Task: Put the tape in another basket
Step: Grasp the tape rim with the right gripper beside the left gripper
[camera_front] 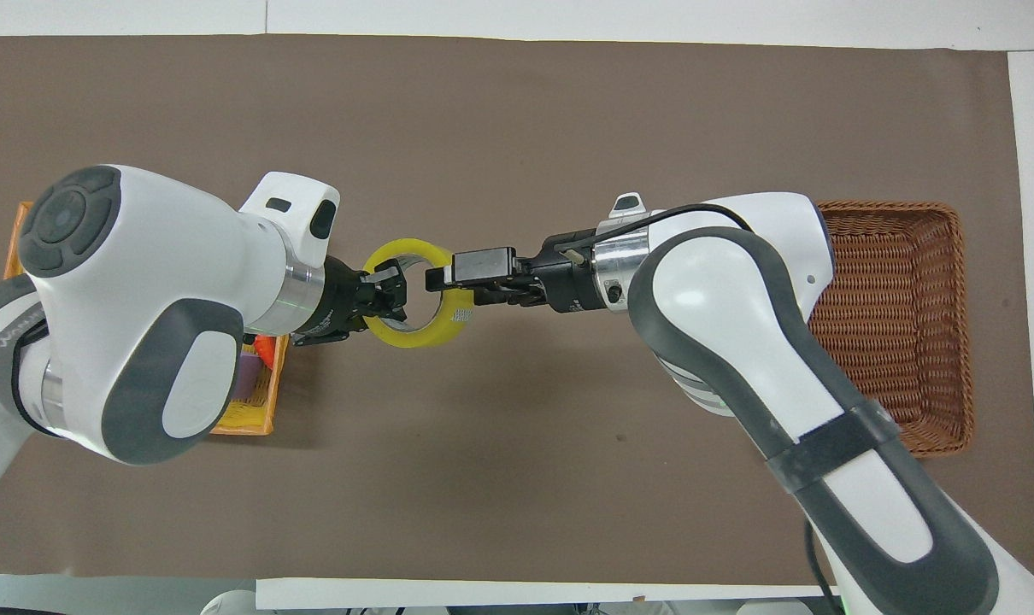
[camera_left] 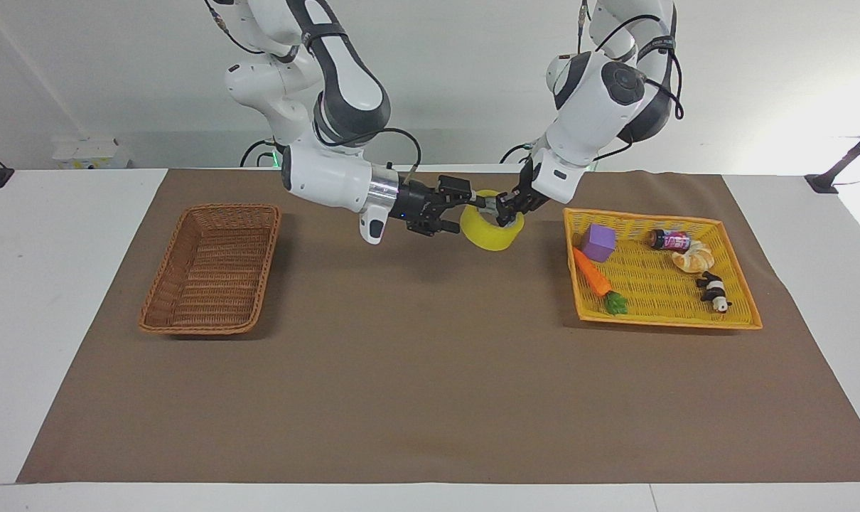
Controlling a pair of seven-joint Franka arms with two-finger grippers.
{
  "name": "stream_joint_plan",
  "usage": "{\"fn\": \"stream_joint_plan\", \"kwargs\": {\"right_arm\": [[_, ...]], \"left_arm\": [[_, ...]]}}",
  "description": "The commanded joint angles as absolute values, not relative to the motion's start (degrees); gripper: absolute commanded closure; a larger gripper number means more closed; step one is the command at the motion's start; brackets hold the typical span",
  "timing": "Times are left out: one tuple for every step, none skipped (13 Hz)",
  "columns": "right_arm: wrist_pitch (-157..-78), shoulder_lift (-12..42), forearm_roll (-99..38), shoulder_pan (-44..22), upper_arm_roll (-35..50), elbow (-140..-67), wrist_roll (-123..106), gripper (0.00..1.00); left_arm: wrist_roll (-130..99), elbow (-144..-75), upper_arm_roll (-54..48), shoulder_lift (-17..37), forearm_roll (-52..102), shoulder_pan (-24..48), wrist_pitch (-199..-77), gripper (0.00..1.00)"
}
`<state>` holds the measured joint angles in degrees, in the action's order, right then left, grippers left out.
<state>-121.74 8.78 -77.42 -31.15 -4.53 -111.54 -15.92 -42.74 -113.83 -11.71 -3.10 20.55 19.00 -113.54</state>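
Observation:
The yellow tape (camera_left: pixel 492 236) hangs in the air over the brown mat, between the two baskets; it also shows in the overhead view (camera_front: pixel 414 335). My left gripper (camera_left: pixel 504 211) is shut on the tape's wall on the side toward the yellow tray (camera_front: pixel 387 295). My right gripper (camera_left: pixel 470 200) has reached the tape from the brown basket's side. Its fingers stand open astride the tape's wall (camera_front: pixel 454 286). The deep brown wicker basket (camera_left: pixel 268 256) stands toward the right arm's end of the table and is empty (camera_front: pixel 953 342).
A shallow yellow-orange tray (camera_left: pixel 668 321) at the left arm's end holds a purple cube (camera_left: pixel 598 242), a toy carrot (camera_left: pixel 592 274), a small can (camera_left: pixel 668 240), a bun (camera_left: pixel 693 257) and a panda figure (camera_left: pixel 714 291). The mat (camera_left: pixel 430 370) covers the table's middle.

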Motion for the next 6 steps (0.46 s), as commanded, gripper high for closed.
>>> {"fn": "stream_joint_plan", "kwargs": {"right_arm": [[-121.99,9.84,-78.84,-30.85,-4.31,-110.39,-17.31,0.01],[-121.99,9.84,-78.84,-30.85,-4.31,-110.39,-17.31,0.01],[-121.99,9.84,-78.84,-30.76,-4.31,-110.39,-17.40,0.03],[-121.99,9.84,-78.84,-30.76,-4.31,-110.39,-17.49,0.06],[-121.73,9.76,-78.84,-30.76,-4.22,-110.39,-18.10,0.11],[-121.29,9.76,-78.84,-30.76,-4.31,-110.39,-19.06,0.17]], "left_arm": [[-43.33,-115.14,-11.16,-5.01,21.71,19.60,-113.47,1.00],[-43.33,-115.14,-11.16,-5.01,21.71,19.60,-113.47,1.00],[-43.33,-115.14,-11.16,-5.10,21.71,19.60,-113.38,1.00],[-43.42,-115.14,-11.16,-5.10,21.71,19.51,-113.20,1.00],[-43.42,-115.22,-11.16,-5.10,21.71,19.51,-113.12,1.00],[-43.42,-115.14,-11.16,-5.10,21.71,19.51,-113.20,1.00]]}}
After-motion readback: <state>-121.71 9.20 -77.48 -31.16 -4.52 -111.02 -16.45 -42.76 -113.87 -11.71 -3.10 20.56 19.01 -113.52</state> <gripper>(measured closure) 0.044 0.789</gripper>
